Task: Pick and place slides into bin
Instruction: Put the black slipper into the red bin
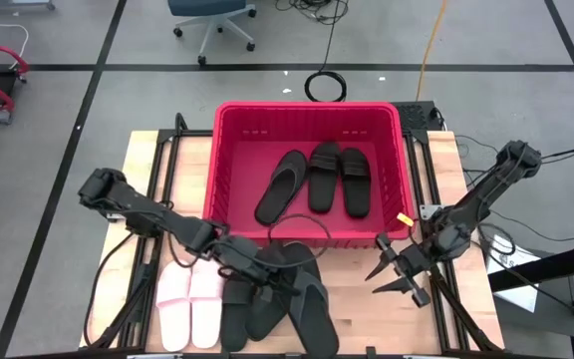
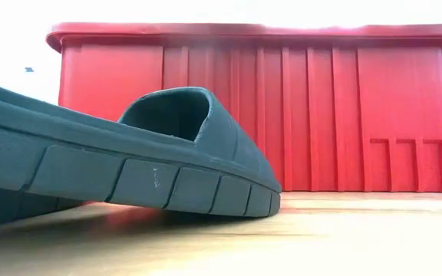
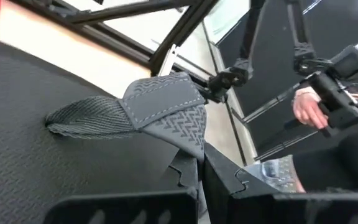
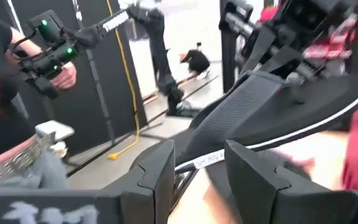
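- Three black slides (image 1: 312,179) lay side by side on the floor of the red bin (image 1: 229,150): one thong flip-flop and a wide-strap pair.
- Pale pink pair (image 1: 189,304) rested on the wooden surface (image 1: 147,160), in front of the bin, just beside the black sandals (image 1: 302,304) heaped there.
- Left claw (image 1: 257,269) was pressed together, pinching the strap of a black thong flip-flop (image 3: 160,109) in the air above that heap.
- Right claw (image 1: 392,274) hung spread and empty, near the bin's front right corner.
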